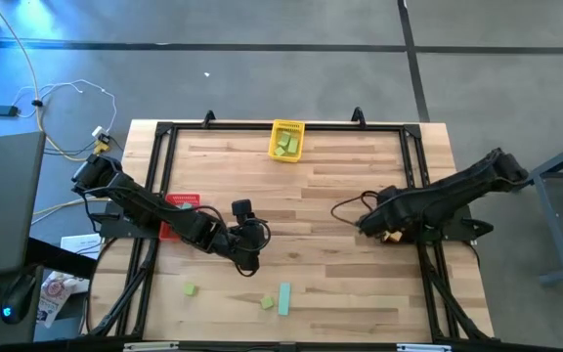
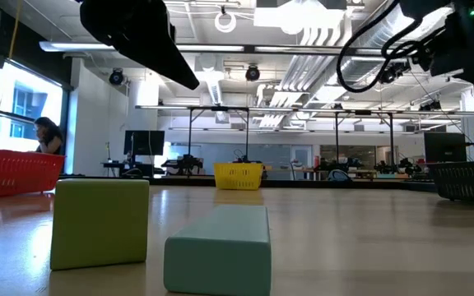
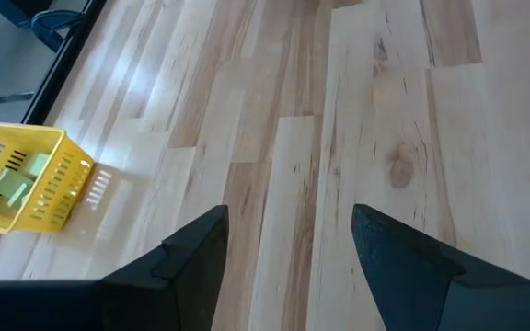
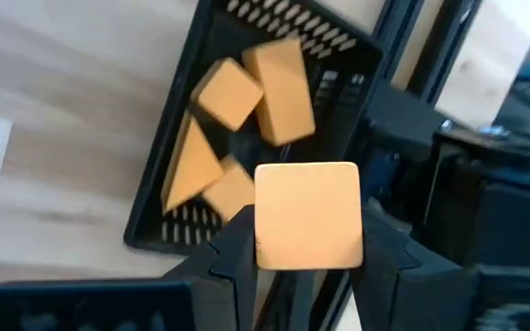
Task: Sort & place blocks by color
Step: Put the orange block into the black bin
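My right gripper (image 4: 307, 241) is shut on an orange cube (image 4: 306, 207) and hangs above the black bin (image 4: 339, 55), which holds several orange blocks (image 4: 231, 95). In the high view it is near the table's right side (image 1: 377, 225). My left gripper (image 3: 288, 225) is open with nothing between its fingers, over bare wood near the table's middle (image 1: 247, 249). Two light green cubes (image 1: 191, 289) (image 1: 267, 303) and a teal bar (image 1: 284, 298) lie flat on the table near its near edge. The low view shows a green cube (image 2: 99, 222) and the teal bar (image 2: 219, 247) close up. My right gripper pinches the orange cube between its two fingers (image 4: 239, 246), one on each of two opposite side faces (image 4: 267, 230). The fingers come from above, pointing down toward the bin. The cube is lifted clear, with its broad face toward the wrist camera.
A yellow bin (image 1: 285, 140) with light green blocks stands at the far edge and shows in the left wrist view (image 3: 21, 179). A red bin (image 1: 179, 210) sits under my left arm. A black frame (image 1: 164, 132) runs round the table. Open wood lies between the arms.
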